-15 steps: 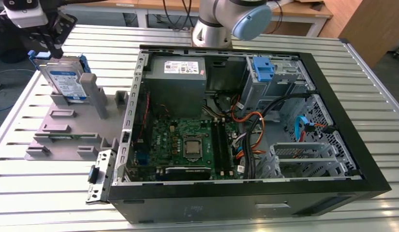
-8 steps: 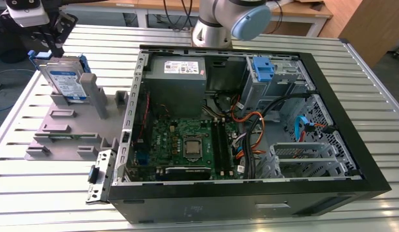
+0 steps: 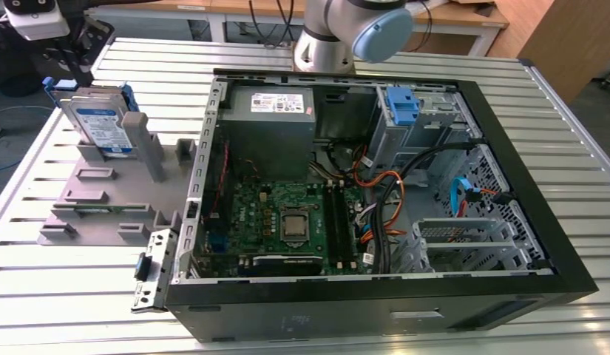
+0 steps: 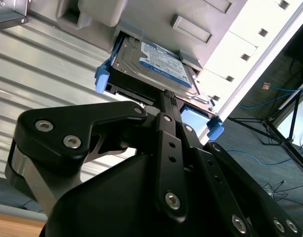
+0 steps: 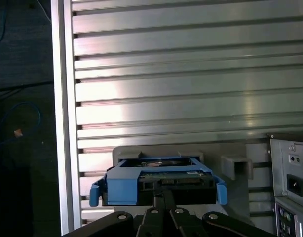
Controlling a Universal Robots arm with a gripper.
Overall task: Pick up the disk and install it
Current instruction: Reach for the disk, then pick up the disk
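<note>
Standing on edge at the upper left of the exterior view is the flat silver metal disk in its blue plastic carrier frame (image 3: 100, 122). It is slotted upright in a grey plastic holder block (image 3: 97, 185), white-and-blue label facing the camera.

So how will it handle? By the look of it, this is a rigid metal slab, dense for its size, with no give at all. Those smooth faces could slide out of a light pinch. I'd call the label face and the connector end the delicate parts, and a knock or a drop would do it no good. The blue carrier looks like the springier piece, so the sound hold seems to be the exposed upper edge, at the firm middle of the carrier rail.

And there's the black tool (image 4: 166, 96), right at that edge in the second wrist view. The first wrist view has the tool (image 5: 162, 196) at the same spot, fingertips drawn tight together at the middle of the carrier. It looks to be touching. Whether any lip of blue plastic is nipped between the fingertips, I cannot tell.

Further out, the slatted aluminium bench (image 3: 68, 310) carries everything. The open black computer case (image 3: 384, 322) takes up the centre and right of the exterior view. A grey power-supply box (image 3: 270, 111) sits in its upper left corner and a lone blue plastic bracket (image 3: 404, 103) is towards its upper right.
</note>
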